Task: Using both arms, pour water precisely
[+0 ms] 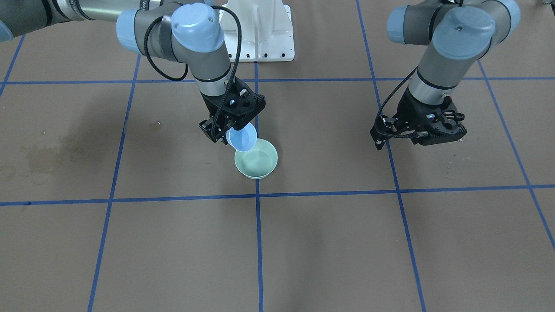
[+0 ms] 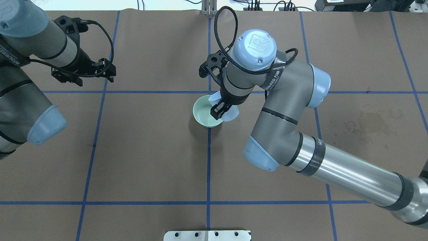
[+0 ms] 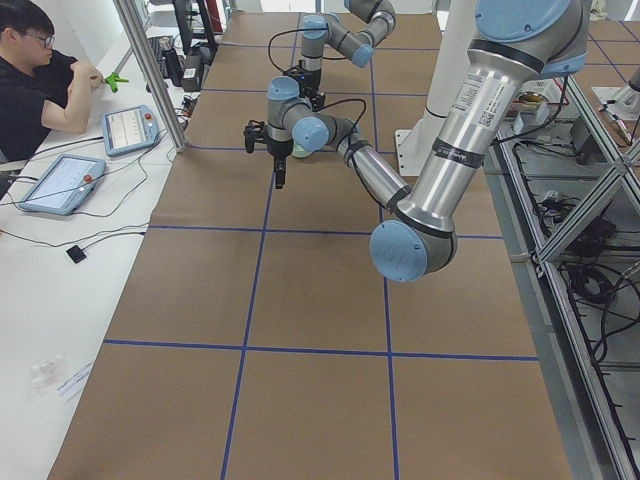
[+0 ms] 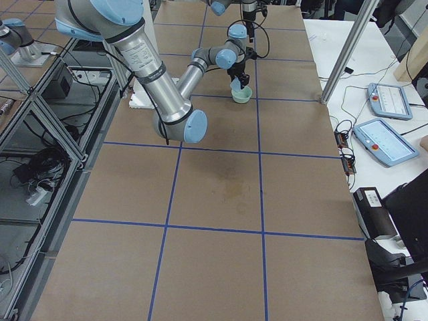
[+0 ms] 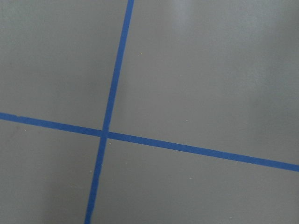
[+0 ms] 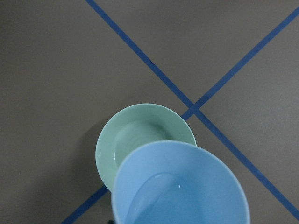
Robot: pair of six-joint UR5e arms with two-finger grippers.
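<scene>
My right gripper (image 1: 226, 130) is shut on the rim of a light blue bowl (image 1: 241, 137). It holds the bowl tilted just above a pale green bowl (image 1: 256, 158) that stands on the brown table at a blue tape crossing. The overhead view shows the same gripper (image 2: 217, 112) over the green bowl (image 2: 202, 115). In the right wrist view the water (image 6: 156, 198) is a faint sheen with a glint inside the blue bowl (image 6: 196, 177). The green bowl (image 6: 140, 135) lies below it. My left gripper (image 1: 377, 139) hangs off to the side above bare table, its fingers apart and empty.
The white pedestal base (image 1: 260, 30) stands behind the bowls. Dried water stains (image 1: 43, 156) mark the paper on my right side. A seated operator (image 3: 40, 70) and teach pendants (image 3: 125, 128) are at a side table beyond the far edge.
</scene>
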